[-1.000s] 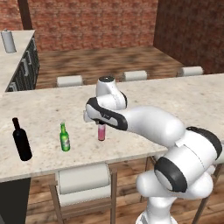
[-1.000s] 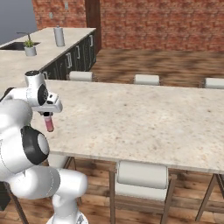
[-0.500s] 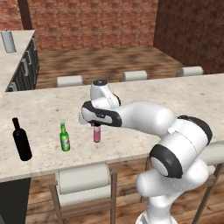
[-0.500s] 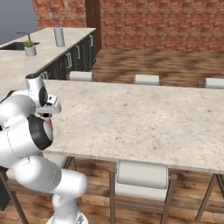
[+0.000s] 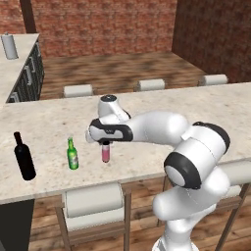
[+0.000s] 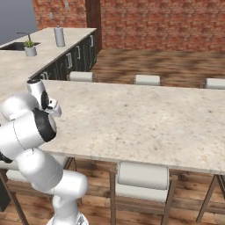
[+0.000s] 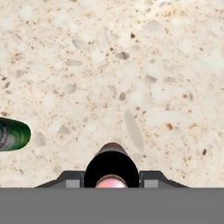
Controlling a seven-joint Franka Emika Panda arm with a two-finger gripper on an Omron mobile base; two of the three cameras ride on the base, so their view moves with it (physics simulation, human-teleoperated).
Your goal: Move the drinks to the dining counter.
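The gripper (image 5: 105, 142) pinches the dark cap of the small pink bottle (image 5: 105, 153), which stands upright on the speckled table (image 5: 196, 117) near its front edge. The green bottle (image 5: 72, 155) stands just to its left, and the tall black bottle (image 5: 24, 157) further left, well apart. Grey stools (image 5: 93, 200) line the table

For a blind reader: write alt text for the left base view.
The gripper holds a small pink bottle upright at the dining counter. To its left stand a green bottle and a black wine bottle; stools line the counter.
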